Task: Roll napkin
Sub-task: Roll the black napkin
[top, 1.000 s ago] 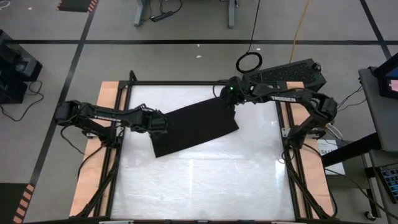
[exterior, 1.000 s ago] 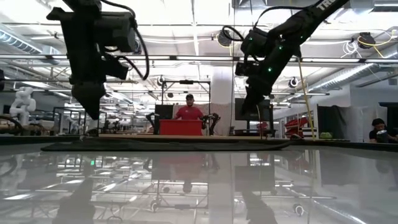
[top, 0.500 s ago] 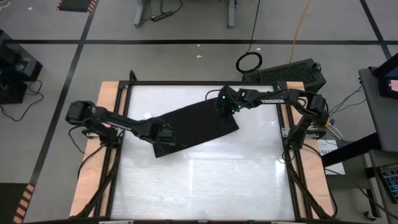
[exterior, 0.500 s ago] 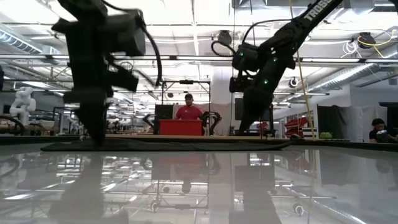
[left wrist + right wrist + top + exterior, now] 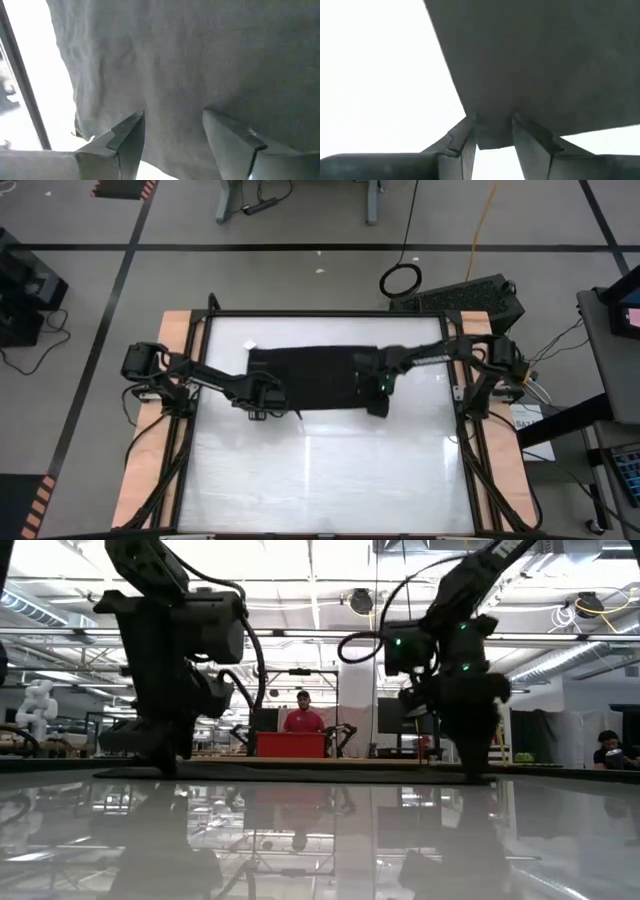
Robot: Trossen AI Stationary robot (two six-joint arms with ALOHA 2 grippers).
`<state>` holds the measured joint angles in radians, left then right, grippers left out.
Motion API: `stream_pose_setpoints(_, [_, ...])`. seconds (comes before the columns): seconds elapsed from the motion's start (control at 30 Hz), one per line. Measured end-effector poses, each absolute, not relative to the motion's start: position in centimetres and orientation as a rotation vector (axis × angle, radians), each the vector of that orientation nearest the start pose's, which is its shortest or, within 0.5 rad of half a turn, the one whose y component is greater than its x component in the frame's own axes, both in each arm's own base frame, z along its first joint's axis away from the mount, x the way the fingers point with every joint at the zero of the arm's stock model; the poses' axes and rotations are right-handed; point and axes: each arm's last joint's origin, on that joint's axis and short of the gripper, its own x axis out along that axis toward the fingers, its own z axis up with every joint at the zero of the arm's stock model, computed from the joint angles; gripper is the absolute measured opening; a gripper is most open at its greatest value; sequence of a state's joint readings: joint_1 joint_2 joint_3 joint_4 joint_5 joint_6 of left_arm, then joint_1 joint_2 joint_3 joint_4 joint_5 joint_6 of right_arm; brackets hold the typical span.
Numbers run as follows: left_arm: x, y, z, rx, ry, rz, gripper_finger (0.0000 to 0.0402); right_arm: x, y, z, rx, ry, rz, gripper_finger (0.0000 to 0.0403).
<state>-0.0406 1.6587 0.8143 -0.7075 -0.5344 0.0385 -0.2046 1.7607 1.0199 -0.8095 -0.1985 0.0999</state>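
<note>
We have the right end effector (image 5: 492, 137) pinching the napkin (image 5: 310, 375) corner between narrowed fingers, left end effector (image 5: 172, 132) part-open astride its near edge, gripping nothing, cloth flat mid-worktop (image 5: 330, 470); risk: thin fabric slips from that shallow pinch, or bunches unevenly.

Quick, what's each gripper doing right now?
Left gripper: open, fingers down over the napkin.
Right gripper: closing on the napkin's corner; a firm hold cannot be told.
</note>
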Motion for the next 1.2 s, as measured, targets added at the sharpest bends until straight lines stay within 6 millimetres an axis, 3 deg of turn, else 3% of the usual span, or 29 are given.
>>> stream_pose_setpoints(0.13, [25.6, 2.0, 13.1, 0.559, 1.521, 0.336, 0.0212, 30.3, -0.9, 14.7, 0.421, 1.450, -0.020, 0.0116])
stream_pose_setpoints(0.27, [25.9, 3.6, 13.3, 0.640, 1.515, 0.386, 0.0212, 32.2, 3.5, 15.3, 0.463, 1.270, 0.156, 0.0116])
stream_pose_setpoints(0.33, [26.0, 4.0, 13.5, 0.656, 1.505, 0.416, 0.0212, 32.6, 5.0, 15.9, 0.438, 1.235, 0.185, 0.0116])
stream_pose_setpoints(0.43, [26.6, 4.1, 14.3, 0.618, 1.461, 0.457, 0.0212, 32.2, 5.5, 17.3, 0.323, 1.231, 0.096, 0.0116])
stream_pose_setpoints(0.57, [27.7, 3.1, 15.0, 0.485, 1.385, 0.410, 0.0212, 30.9, 4.1, 19.4, 0.179, 1.209, -0.087, 0.0116])
stream_pose_setpoints(0.77, [29.2, 1.2, 15.2, 0.204, 1.222, 0.291, 0.0212, 29.9, -0.5, 21.4, 0.080, 1.151, -0.286, 0.0116])
stream_pose_setpoints(1.0, [29.4, 0.1, 15.3, 0.028, 1.173, 0.319, 0.0212, 29.0, -6.4, 19.2, 0.180, 1.128, -0.385, 0.0116])
stream_pose_setpoints(1.2, [29.4, 0.0, 15.2, -0.023, 1.174, 0.304, 0.0212, 27.2, -8.7, 16.1, 0.275, 1.095, -0.408, 0.0116])
